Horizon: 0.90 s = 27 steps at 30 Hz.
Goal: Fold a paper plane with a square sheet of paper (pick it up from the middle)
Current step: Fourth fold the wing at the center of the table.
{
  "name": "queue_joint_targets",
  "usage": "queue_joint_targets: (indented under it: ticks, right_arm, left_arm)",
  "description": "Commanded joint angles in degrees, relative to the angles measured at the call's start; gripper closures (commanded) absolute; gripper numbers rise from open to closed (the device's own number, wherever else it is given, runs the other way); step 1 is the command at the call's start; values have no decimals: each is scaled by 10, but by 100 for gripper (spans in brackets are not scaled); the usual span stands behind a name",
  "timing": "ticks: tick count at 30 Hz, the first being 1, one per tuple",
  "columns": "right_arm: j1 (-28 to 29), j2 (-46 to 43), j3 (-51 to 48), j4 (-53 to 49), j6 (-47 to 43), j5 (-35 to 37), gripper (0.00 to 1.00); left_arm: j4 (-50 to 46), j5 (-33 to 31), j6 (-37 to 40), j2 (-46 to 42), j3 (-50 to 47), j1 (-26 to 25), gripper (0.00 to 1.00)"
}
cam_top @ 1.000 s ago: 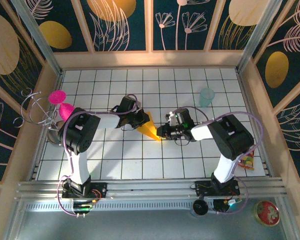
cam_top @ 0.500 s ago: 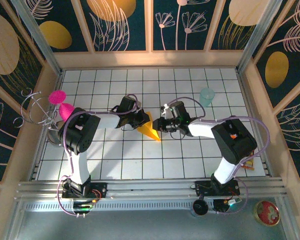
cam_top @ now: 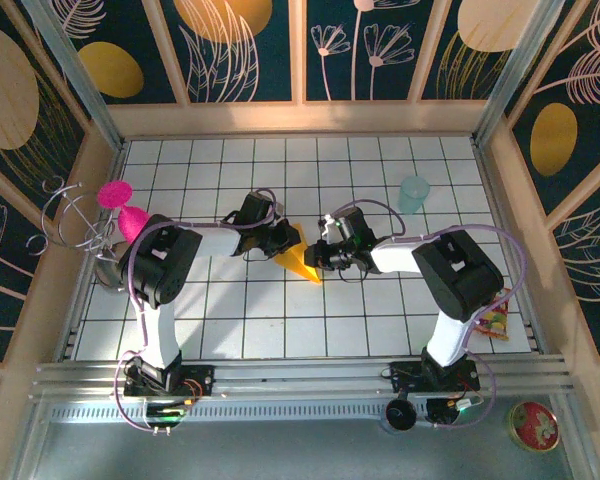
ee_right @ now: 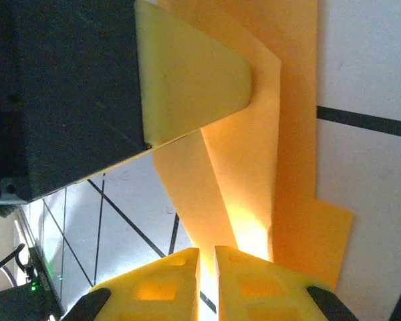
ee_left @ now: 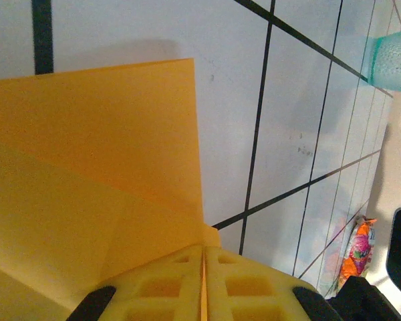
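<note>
Mid-fold step: the orange paper (cam_top: 298, 257), a pointed wedge, lies on the worktop (cam_top: 380, 310) between my 2 tools. My left tool (ee_left: 202, 253) is clenched on its edge. My right tool (ee_right: 207, 261) sits at the crease with its pads nearly together, and I cannot tell whether it grips. The next move probably calls for pressing the crease without shifting the sheet.

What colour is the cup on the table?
Pale teal; the cup shows best in the top external view.
</note>
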Motion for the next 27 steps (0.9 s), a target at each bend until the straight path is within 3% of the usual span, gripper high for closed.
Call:
queue_joint_targets:
  ticks: [1, 13, 27]
  right_arm:
    - [5, 7, -8, -14, -9, 20, 86]
    - [3, 11, -9, -9, -9, 0, 86]
    - [4, -47, -30, -56, -31, -17, 86]
  left_arm:
    - [-7, 11, 11, 12, 15, 0, 90]
    - [-12, 7, 13, 19, 22, 0, 90]
    - [-23, 0, 16, 22, 24, 0, 91]
